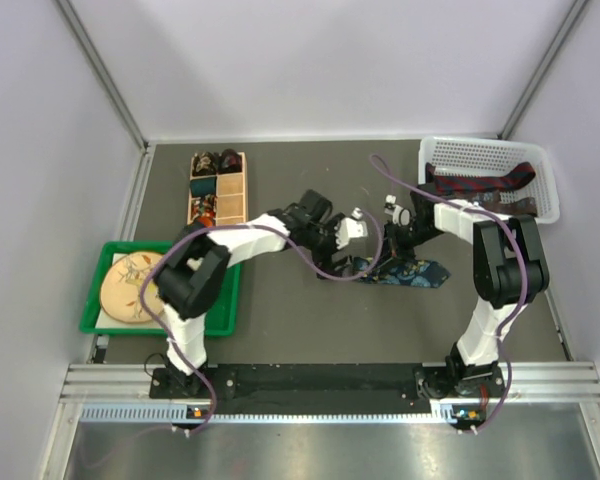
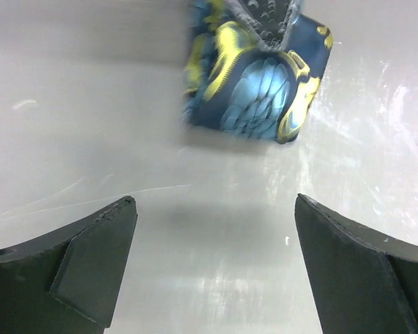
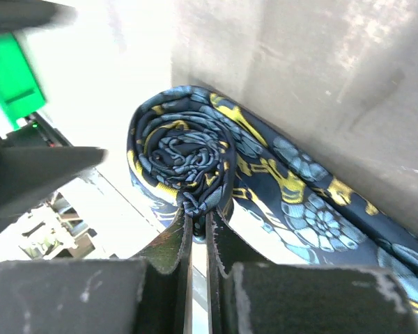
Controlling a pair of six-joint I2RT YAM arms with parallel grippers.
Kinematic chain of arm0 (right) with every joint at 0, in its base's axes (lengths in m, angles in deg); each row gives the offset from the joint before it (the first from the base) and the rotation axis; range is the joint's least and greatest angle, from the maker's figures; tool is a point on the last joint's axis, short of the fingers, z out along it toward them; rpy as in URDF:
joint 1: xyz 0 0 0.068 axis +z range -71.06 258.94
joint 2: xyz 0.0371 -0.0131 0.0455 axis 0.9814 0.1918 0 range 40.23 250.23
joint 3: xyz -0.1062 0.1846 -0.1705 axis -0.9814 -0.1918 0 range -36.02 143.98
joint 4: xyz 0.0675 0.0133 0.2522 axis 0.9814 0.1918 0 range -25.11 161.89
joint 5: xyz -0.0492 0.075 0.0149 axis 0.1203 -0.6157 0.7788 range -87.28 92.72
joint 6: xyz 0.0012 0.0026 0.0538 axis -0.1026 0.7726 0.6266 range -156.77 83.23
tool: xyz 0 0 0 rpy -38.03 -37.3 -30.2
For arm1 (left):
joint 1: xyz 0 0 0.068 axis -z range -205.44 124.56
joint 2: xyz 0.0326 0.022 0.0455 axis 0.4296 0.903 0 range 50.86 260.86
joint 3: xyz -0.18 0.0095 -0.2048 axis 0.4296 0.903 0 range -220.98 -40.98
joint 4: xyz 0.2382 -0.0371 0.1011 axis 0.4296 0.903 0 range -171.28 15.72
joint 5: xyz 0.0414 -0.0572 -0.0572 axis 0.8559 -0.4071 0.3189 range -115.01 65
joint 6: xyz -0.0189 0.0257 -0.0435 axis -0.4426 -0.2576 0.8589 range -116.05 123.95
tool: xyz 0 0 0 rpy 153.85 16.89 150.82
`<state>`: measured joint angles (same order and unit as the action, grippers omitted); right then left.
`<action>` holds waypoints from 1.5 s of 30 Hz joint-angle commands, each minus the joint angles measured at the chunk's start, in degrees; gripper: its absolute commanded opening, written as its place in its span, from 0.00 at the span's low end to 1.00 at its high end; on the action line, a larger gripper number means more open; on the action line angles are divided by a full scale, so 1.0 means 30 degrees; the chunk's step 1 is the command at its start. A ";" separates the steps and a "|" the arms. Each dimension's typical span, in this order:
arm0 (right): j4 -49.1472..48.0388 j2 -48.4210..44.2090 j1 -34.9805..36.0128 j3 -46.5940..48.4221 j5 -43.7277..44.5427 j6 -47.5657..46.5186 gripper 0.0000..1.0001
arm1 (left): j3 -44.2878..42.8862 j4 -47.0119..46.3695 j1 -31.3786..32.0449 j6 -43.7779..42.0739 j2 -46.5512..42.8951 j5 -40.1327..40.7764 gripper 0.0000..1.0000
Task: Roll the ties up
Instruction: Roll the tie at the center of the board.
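A dark blue tie (image 1: 405, 271) with blue and yellow print lies on the table centre, part of it wound into a coil (image 3: 184, 156). My right gripper (image 3: 198, 216) is shut on the coil's edge and pinches the fabric. The coil also shows in the left wrist view (image 2: 254, 76), with the right fingers (image 2: 265, 21) on top of it. My left gripper (image 2: 216, 229) is open and empty, just short of the coil, over bare table. Dark red and navy ties (image 1: 480, 185) lie in the white basket (image 1: 545, 185). Small coiled ties (image 1: 212, 163) sit in the wooden box (image 1: 217, 187).
A green tray (image 1: 95, 300) with a round patterned plate (image 1: 132, 285) stands at the left. The wooden compartment box is at the back left, the white basket at the back right. Cables loop from both arms over the table's middle.
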<state>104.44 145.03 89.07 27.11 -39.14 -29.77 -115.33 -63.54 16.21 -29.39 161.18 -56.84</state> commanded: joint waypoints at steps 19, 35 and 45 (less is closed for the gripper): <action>0.0088 0.1368 0.0227 0.1602 0.7890 -0.1397 0.00 | 0.1579 -1.1944 -0.0114 0.2937 0.1661 -0.6937 0.99; -0.0263 0.1631 0.0461 0.1573 0.7715 -0.1222 0.00 | -0.0120 -1.4467 0.0911 0.5840 0.4416 -0.5385 0.94; -0.0526 0.1251 0.0432 0.1456 0.6489 -0.1134 0.00 | -0.1966 -1.0341 0.1645 0.4794 0.5005 -0.2049 0.51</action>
<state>109.69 147.48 89.42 31.24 -22.71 -31.76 -118.04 -98.82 21.02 -11.66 176.42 -69.91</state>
